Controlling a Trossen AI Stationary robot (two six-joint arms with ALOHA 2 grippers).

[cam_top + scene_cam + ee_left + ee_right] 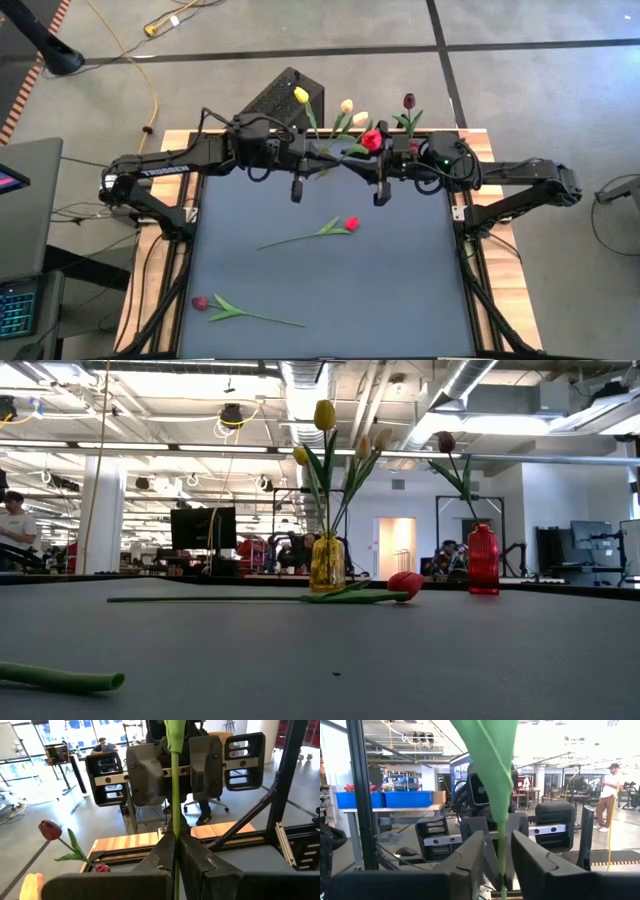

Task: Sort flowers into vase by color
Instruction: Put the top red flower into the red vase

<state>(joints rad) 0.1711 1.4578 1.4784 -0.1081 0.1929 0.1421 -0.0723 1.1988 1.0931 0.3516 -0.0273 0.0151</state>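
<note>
both grippers meet at the far edge of the table, facing each other. left gripper (175, 851) fingers closed on the green stem (175, 790) of a red tulip (371, 139); the stem runs up between the fingertips. right gripper (498, 851) fingers stand slightly apart with the same stem and a leaf (492, 765) between them, can't tell if they pinch it. the tulip head sits just beside the right gripper's fingers. yellow vase (327, 564) with yellow and cream tulips and red vase (483, 560) with a dark red tulip (446, 442) stand behind the grippers. another red tulip (318, 233) lies mid-table, a dark red one (238, 311) on the near side, both well clear of the fingers.
</note>
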